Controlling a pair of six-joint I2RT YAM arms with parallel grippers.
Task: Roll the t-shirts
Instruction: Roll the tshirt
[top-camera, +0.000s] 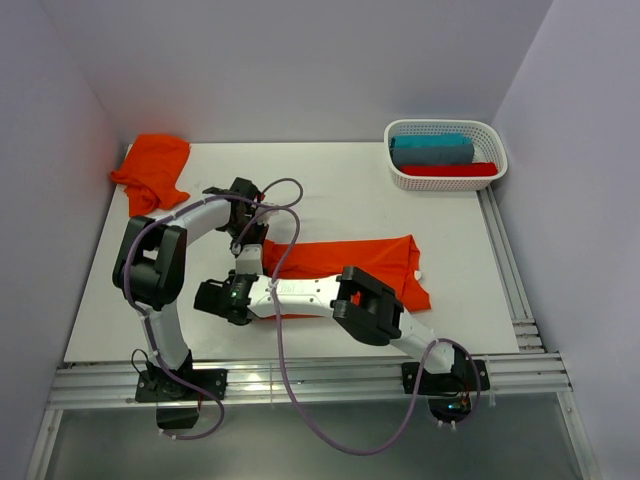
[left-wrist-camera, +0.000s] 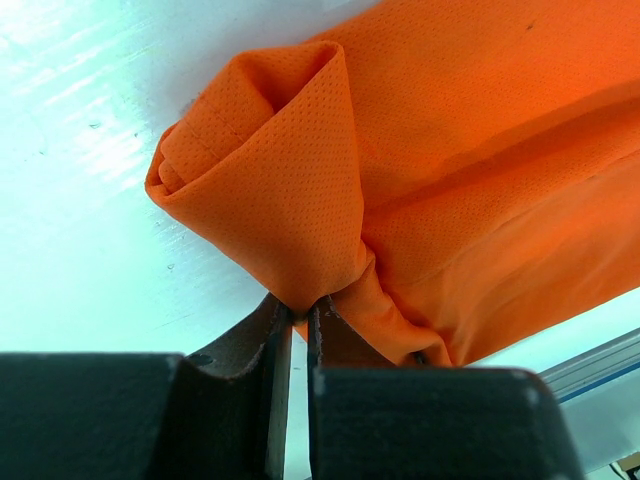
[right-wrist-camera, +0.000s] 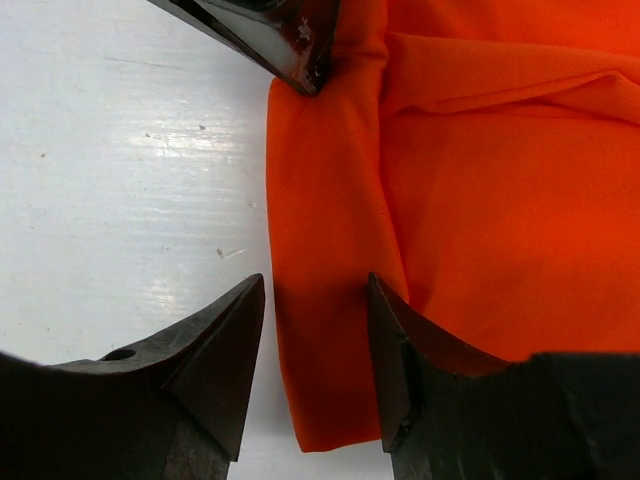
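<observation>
One basket (top-camera: 445, 183) — teal cloth (top-camera: 432, 150), red cloth (top-camera: 450, 169) inside, left fingers (left-wrist-camera: 255, 345) pinching t-shirt (top-camera: 350, 256)

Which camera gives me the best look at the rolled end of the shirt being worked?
Left wrist: the rolled end fills the frame, pinched by the left end effector. Right wrist sees only its top surface, layers hidden; the top view shows it small and partly covered.

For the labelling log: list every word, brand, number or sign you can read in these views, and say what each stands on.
No text can be read in any view.
The orange t-shirt at the table's centre: plain fabric, no print, also in both wrist views.
The second t-shirt at the far left: plain.
The white basket: no label visible.
</observation>
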